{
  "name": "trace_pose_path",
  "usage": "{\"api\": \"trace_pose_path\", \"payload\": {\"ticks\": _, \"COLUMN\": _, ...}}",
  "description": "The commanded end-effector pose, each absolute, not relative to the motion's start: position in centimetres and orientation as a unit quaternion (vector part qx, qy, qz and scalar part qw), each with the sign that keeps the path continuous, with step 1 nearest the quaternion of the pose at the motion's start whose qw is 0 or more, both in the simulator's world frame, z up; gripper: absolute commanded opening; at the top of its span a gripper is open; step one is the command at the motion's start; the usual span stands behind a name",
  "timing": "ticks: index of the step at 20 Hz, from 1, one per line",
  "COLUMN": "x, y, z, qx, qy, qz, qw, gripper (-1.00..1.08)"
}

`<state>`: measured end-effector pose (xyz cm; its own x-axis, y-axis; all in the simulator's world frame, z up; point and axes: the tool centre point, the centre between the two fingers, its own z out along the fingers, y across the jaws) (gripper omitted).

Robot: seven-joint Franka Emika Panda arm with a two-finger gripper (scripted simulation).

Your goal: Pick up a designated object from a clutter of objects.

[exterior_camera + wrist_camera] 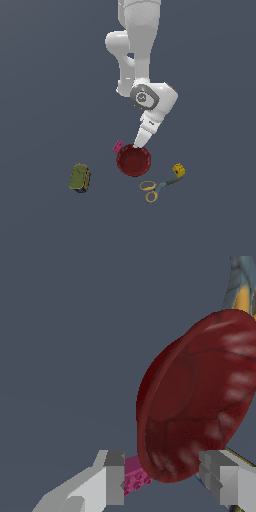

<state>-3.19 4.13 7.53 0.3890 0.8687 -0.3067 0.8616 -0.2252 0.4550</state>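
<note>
The dark red bowl (133, 160) lies on the grey floor, round and shallow, and it fills much of the wrist view (200, 401). My gripper (139, 145) is lowered onto the bowl's far rim. In the wrist view the gripper (167, 478) is open, with one grey finger (114, 478) outside the rim and the other finger (220, 478) over the bowl's inside. A gap shows between the outer finger and the rim. The tiny pink block (118, 146) sits just beside the bowl, close to the outer finger (134, 477).
An olive-green can (80, 177) lies toward the exterior view's left. Yellow-handled scissors (155, 189) lie in front of the bowl, with a small yellow block (179, 170) at their tip. A yellow and grey shape (241, 291) shows past the bowl.
</note>
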Motion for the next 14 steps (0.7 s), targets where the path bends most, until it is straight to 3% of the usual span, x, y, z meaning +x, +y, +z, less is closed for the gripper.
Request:
{"api": "trace_pose_path", "payload": {"ticks": 1, "x": -3.5, "y": 4.3, "z": 7.1, "qx": 0.776, "qy": 0.562, "qz": 0.006, "qw": 0.285, "gripper": 0.28}}
{"api": "trace_pose_path", "payload": {"ticks": 14, "x": -3.1, "y": 3.7, "z": 5.5, "qx": 0.773, "qy": 0.567, "qz": 0.006, "qw": 0.284, "gripper": 0.28}}
